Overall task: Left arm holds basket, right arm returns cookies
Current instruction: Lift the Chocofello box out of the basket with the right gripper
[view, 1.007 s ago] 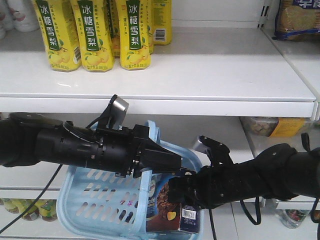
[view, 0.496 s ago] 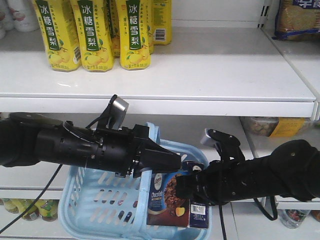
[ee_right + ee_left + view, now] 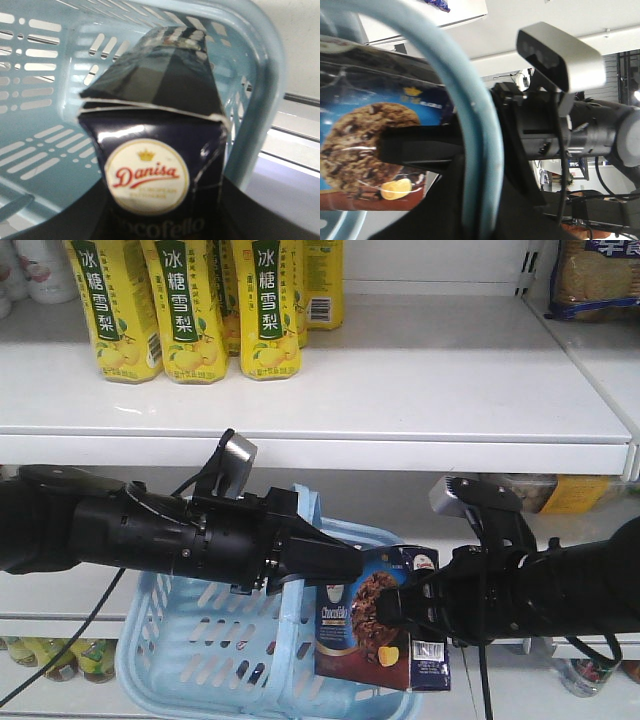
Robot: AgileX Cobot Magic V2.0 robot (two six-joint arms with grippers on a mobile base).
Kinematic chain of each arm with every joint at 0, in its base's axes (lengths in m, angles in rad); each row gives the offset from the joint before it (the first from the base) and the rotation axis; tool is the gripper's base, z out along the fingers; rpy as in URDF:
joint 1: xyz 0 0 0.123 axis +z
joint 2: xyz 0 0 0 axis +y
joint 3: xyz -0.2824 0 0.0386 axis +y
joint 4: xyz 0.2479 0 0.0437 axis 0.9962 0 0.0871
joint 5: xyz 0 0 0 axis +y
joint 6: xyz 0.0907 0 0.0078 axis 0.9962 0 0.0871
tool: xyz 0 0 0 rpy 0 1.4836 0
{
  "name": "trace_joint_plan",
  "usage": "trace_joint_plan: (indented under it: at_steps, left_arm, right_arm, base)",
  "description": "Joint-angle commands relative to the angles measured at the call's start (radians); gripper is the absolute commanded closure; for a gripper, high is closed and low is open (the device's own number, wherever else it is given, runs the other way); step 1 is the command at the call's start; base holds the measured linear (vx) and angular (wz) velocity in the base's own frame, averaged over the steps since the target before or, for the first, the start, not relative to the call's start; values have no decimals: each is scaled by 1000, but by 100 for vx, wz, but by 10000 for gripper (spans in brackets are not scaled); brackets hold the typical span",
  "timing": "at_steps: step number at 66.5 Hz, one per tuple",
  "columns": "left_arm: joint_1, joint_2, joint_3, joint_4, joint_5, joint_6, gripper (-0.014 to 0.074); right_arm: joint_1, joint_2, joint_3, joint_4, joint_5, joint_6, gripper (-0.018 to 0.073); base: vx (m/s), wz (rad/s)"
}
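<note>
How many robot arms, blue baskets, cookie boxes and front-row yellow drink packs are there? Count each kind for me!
Robot arms: 2 (left arm, right arm)
Blue basket: 1
Cookie box: 1
Front-row yellow drink packs: 3
Total: 7

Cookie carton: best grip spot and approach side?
Pinch the carton across its two broad flat faces near mid-height, coming from the right: it stands upright, and the basket handle and left hand crowd its left. The right hand grips it so.
</note>
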Motion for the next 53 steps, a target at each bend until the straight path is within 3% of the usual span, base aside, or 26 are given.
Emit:
trace_joint_plan:
  at_steps: [1,22,32,53]
  left_arm:
    - [15,-45,-43,-162,-26,18,599]
    - [15,-45,-43,-162,-26,18,599]
    - [15,-45,-43,-162,-26,18,599]
    - [15,-45,-43,-162,-26,18,599]
  right_arm:
    - [-5,-66,-24,-40,-4,53,374]
    - [-16,-215,-24,-174,34,169,374]
    - [-84,-308,-24,-230,105,194,374]
    - [-206,-519,-31,-229,273,181,374]
  base:
    - [0,0]
    - [0,0]
    - [0,0]
    - [0,0]
